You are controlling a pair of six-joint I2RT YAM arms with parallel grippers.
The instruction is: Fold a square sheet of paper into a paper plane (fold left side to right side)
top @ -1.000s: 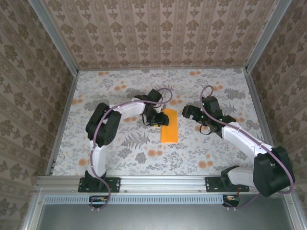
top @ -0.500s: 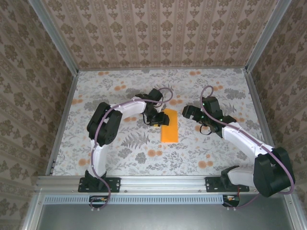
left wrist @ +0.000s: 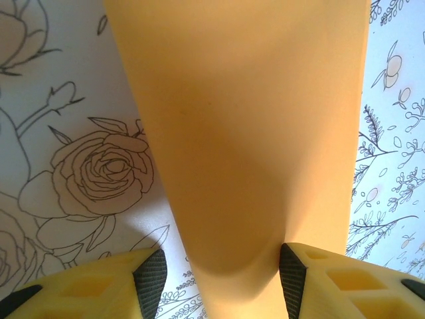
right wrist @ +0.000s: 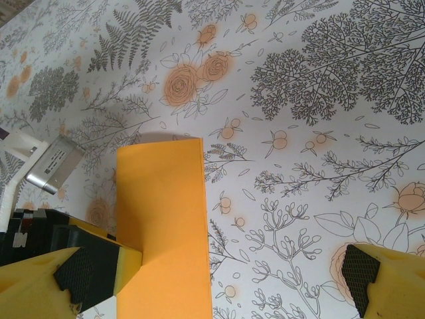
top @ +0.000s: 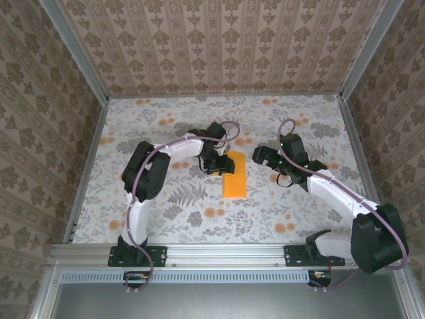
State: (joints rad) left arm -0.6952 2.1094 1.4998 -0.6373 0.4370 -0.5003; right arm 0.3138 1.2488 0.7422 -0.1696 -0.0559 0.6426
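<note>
The square sheet of paper point(top: 236, 181), bright orange, lies on the table folded in half into a tall rectangle, not a paper plane. Its open edges face right point(right wrist: 199, 219) and its rounded fold faces left. My left gripper point(top: 216, 164) is at the upper left of the paper, over the fold. In the left wrist view the puffed fold point(left wrist: 246, 166) runs between the left gripper's point(left wrist: 222, 276) open jaws. The right pad point(left wrist: 290, 272) touches the paper and the left pad point(left wrist: 151, 279) stands apart. My right gripper point(top: 263, 157) hovers just right of the paper, wide open point(right wrist: 218, 272) and holding nothing.
The floral tablecloth point(top: 166, 199) covers the whole floor of the cell. Patterned walls close it in on three sides, and an aluminium rail point(top: 219, 252) runs along the near edge. Bare cloth lies in front of the paper and to its right point(right wrist: 319, 133).
Almost nothing: the left gripper is still at the paper's fold. The paper and the right arm stay where they were.
</note>
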